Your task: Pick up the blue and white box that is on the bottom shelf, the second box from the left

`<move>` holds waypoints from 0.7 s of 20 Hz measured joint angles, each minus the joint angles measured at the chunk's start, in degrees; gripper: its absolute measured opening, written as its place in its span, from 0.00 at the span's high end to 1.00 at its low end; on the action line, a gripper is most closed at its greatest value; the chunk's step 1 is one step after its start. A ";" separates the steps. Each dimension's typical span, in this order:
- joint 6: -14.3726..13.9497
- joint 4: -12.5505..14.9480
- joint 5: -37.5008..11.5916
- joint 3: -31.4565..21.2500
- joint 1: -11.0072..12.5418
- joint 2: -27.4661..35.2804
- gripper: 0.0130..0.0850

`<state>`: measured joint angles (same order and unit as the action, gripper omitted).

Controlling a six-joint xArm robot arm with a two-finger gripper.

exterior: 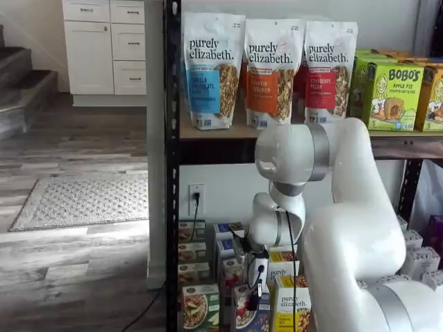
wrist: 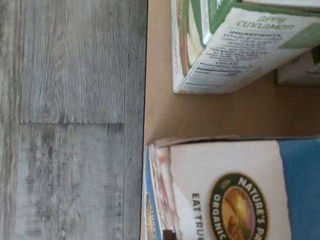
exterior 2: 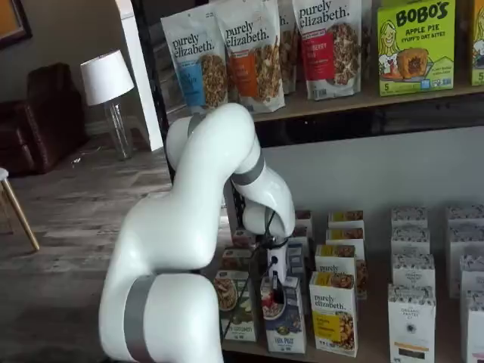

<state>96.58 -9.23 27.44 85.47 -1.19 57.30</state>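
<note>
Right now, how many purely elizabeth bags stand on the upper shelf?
At least 4, three of them side by side in front in both shelf views: the blue-labelled bag outermost beside the black post, the orange-labelled bag in the middle, then the red-labelled bag next to the Bobo's boxes. More may hide behind.

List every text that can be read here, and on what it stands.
"purely elizabeth." on the three front upper-shelf bags.
"BOBO'S APPLE PIE" on the green box.
"purely elizabeth." on the yellow box.
"apple cinnamon", "INGREDIENTS" on the green-fronted box.
"NATURE'S", "ORGANIC" on the blue and white box.
Finer print: blurred.
</note>
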 joint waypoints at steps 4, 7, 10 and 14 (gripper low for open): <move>-0.61 0.56 -0.23 -0.62 -0.15 -0.37 0.50; 0.19 -0.49 -0.69 -1.81 -0.31 -1.17 0.50; 0.92 -1.50 -1.84 -4.04 -0.55 -2.62 0.50; 2.26 -3.20 -3.56 -8.37 -0.87 -5.71 0.50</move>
<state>98.84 -12.42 23.88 77.10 -2.06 51.59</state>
